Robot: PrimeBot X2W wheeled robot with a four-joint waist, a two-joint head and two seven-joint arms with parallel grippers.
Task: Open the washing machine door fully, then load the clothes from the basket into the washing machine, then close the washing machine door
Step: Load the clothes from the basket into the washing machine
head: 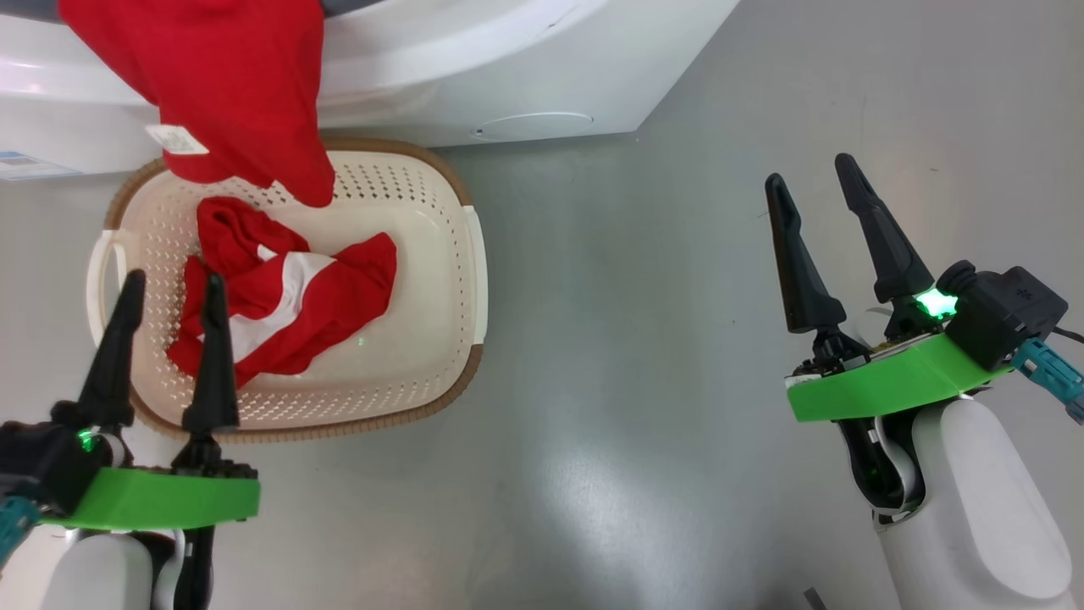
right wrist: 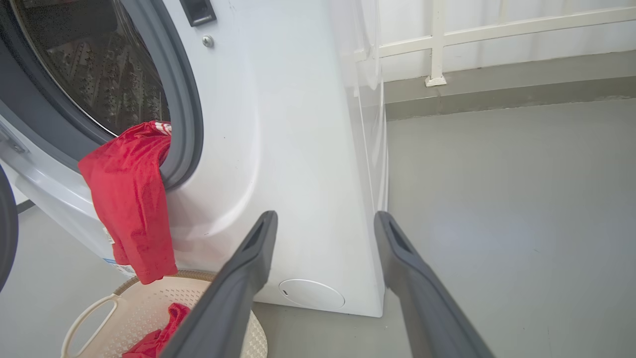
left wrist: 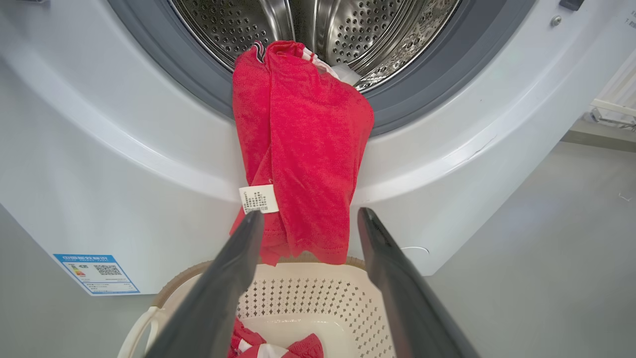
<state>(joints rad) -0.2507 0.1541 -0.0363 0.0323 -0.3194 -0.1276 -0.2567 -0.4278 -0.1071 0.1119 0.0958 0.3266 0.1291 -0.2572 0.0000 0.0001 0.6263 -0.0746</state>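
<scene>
Garment [left wrist: 303, 149] hangs across grey ring [left wrist: 422, 94], perhaps touching basket [left wrist: 308, 298].

Washing machine [head: 525, 76] and drum [left wrist: 387, 35] cut off by the top edge. Door [right wrist: 6, 228] just a dark sliver at the left edge. Tag [left wrist: 258, 199] print on the hanging garment [left wrist: 308, 149] too small to read.

My left gripper [head: 174, 280] and right gripper [head: 810, 172] both point forward, each pair of fingers [head: 212, 347] spread wide apart, touching nothing.
</scene>
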